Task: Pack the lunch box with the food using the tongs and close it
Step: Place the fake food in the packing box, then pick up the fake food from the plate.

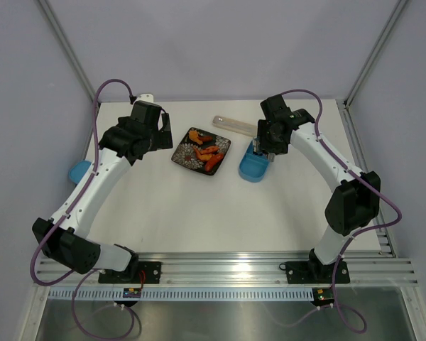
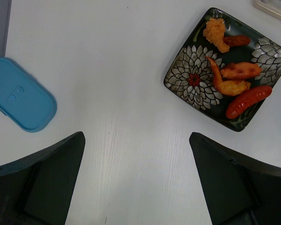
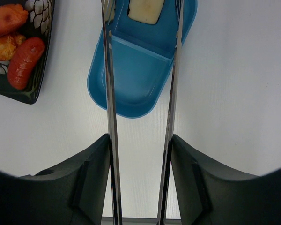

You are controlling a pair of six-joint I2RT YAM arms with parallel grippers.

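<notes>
You have the plate (image 1: pixel 201 150) mid-table (image 1: pixel 199 213), food (image 2: pixel 234 77) on it. Lunch box (image 3: pixel 136 79) lies just right of the plate, one block (image 3: pixel 147 9) in its far compartment, tongs (image 3: pixel 171 93) above it. Lid (image 2: pixel 19 93) sits at the left edge. Case (image 1: pixel 231 125) lies behind plate and box.

lunch box (image 3: pixel 131 75): one, light blue, open
lid (image 2: pixel 21 93): one, matching blue
tongs (image 3: pixel 111 108): one pair, two thin silver arms
plate (image 2: pixel 187 77): one, black with flower marks
food (image 2: pixel 241 70) on the plate: five pieces, orange and red
pale block (image 3: pixel 146 9): one, inside the lunch box
translucent case (image 1: pixel 233 125): one
food altogether: six pieces
</notes>
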